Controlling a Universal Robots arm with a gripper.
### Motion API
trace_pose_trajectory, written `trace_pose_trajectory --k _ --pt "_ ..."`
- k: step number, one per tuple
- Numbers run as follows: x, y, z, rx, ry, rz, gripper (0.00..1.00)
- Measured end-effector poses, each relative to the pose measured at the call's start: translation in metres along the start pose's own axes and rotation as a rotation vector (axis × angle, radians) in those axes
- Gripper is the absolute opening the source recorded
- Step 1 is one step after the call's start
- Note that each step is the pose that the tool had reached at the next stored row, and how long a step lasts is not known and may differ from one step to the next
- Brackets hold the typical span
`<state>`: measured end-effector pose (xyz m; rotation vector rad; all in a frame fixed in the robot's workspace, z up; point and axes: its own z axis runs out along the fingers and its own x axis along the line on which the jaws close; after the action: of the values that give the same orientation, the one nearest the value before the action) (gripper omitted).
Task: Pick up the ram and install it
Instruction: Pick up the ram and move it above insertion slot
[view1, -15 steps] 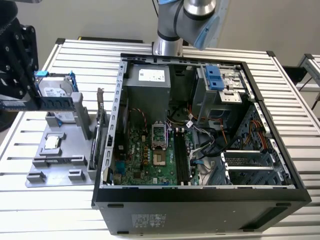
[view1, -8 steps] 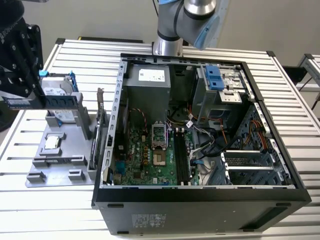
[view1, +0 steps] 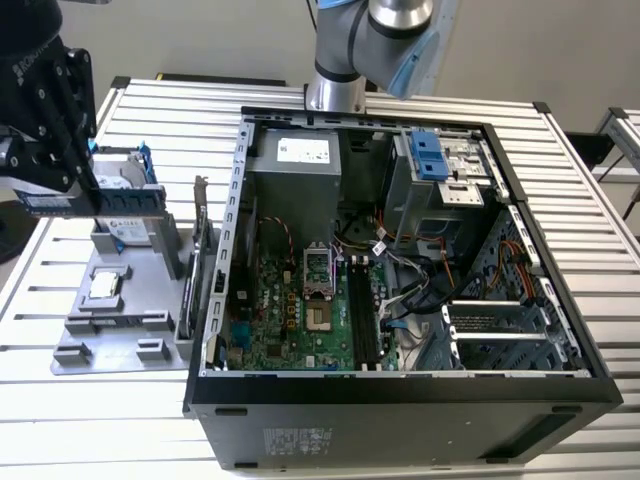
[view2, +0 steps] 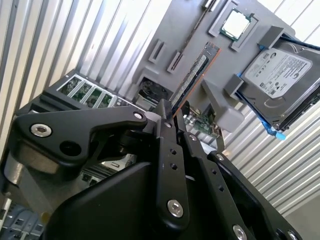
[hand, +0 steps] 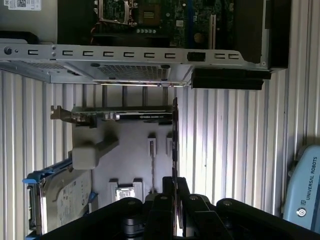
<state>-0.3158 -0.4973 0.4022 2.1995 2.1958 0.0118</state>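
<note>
Plainly, the claw (view1: 88, 192) is pressed together on the ram (view1: 110, 201), pinching it by its two flat faces at the exterior view's upper left. The stick hangs level, long edge horizontal, above the grey holder tray (view1: 120, 320) that sits on the slatted worktop (view1: 560, 200). It looks clear of the tray's slots, though no view shows the gap cleanly.

In both wrist views the ram shows edge-on as a narrow dark strip running out from between the black fingers (view2: 167, 150). That grip by the faces probably leaves the contact edge free and square to whatever socket it must enter.

Beneath and beside the ram, the tray carries the other parts, each in its own seat:
- the hard drive (view2: 282, 75) in its blue frame
- a processor chip (view1: 105, 287) lying flat
- an expansion card (hand: 120, 114) standing on edge along the tray side nearest the computer case (view1: 232, 250)

Keeping each part upright or cradled likely gives the claw room to reach it.

The case lies open-side up in the middle of the exterior view, well apart from the claw, with the motherboard (view1: 290, 310) exposed. The long dark memory slots (view1: 366, 322) lie to the right of the processor socket, and I judge them to be unfilled. So the pick looks done and the install is not.
</note>
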Motion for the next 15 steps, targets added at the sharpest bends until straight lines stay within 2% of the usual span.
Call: trace_pose_trajectory --k 15 --pt "0.0036 0.0204 0.0012 0.0000 0.0001 0.000 0.00"
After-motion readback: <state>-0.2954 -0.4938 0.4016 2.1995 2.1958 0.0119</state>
